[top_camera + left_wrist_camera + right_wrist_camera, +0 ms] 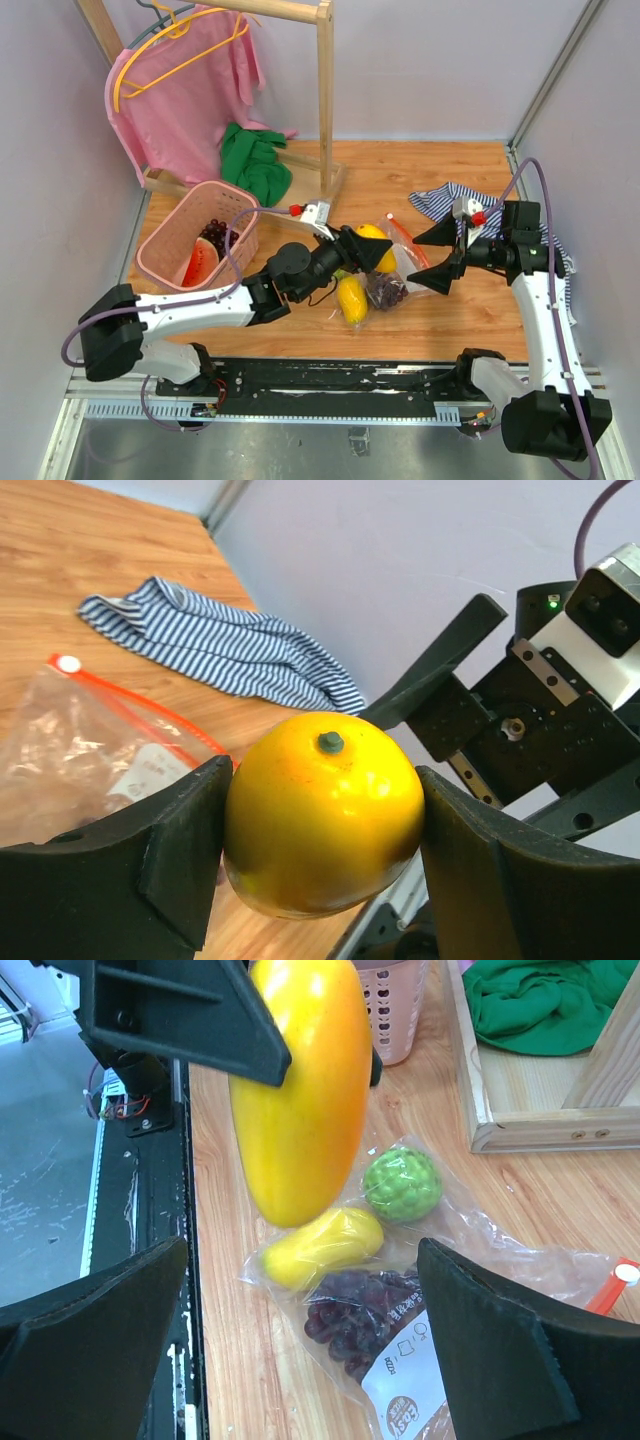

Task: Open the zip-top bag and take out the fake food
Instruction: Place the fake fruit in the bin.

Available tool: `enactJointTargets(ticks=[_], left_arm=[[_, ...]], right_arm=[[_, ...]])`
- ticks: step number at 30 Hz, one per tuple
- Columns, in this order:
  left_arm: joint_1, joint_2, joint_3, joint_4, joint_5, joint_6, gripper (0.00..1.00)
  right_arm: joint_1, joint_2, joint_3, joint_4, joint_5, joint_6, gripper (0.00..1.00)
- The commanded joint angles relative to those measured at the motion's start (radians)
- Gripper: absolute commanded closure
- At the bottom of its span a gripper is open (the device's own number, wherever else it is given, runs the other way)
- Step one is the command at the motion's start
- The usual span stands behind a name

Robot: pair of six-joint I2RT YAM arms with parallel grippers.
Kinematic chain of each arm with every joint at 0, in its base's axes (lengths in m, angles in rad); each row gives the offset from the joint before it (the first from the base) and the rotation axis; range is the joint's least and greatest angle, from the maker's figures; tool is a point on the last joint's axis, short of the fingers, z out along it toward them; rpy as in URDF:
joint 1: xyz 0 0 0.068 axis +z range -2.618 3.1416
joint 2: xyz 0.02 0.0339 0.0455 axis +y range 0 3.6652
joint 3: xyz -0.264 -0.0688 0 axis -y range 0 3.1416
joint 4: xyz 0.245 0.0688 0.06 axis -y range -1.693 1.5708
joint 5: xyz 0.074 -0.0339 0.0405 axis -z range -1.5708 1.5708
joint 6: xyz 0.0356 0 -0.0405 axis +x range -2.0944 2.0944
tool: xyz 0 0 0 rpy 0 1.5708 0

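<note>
My left gripper (368, 247) is shut on a yellow-orange oval fruit (320, 815) and holds it above the table; the fruit also shows in the right wrist view (300, 1090). The clear zip-top bag (392, 272) lies on the wood below, its red-orange zip strip (130, 695) at the far side. Inside it are a yellow fruit (320, 1247), a green leafy ball (402, 1184) and a purple grape bunch (360, 1315), beside the white label (410, 1380). My right gripper (437, 255) is open and empty, just right of the bag and above it (300, 1260).
A pink basket (165, 250) at the left holds a watermelon slice (200, 265) and dark grapes (212, 235). A striped cloth (450, 200) lies behind the right gripper. A green cloth (255, 160) sits on the wooden rack's base (325, 90), under a pink shirt (185, 90).
</note>
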Motion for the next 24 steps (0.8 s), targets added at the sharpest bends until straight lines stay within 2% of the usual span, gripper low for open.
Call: enactJointTargets(ticks=[1, 6, 9, 17, 24], left_arm=[[0.021, -0.1, -0.041, -0.054, -0.072, 0.12, 1.0], [0.064, -0.203, -0.063, -0.168, -0.098, 0.211, 1.0], [0.118, -0.273, -0.071, -0.236, -0.068, 0.254, 1.0], [0.373, -0.446, -0.025, -0.5, 0.056, 0.386, 1.0], [0.564, -0.49, 0.026, -0.683, 0.117, 0.48, 1.0]], right_arm=[[0.01, -0.013, -0.018, -0.043, 0.0, -0.062, 0.02], [0.01, -0.009, -0.021, -0.046, 0.015, -0.068, 0.02], [0.011, -0.01, -0.023, -0.048, 0.022, -0.07, 0.02], [0.008, -0.011, -0.026, -0.047, 0.027, -0.072, 0.02], [0.007, -0.007, -0.029, -0.047, 0.028, -0.073, 0.02]])
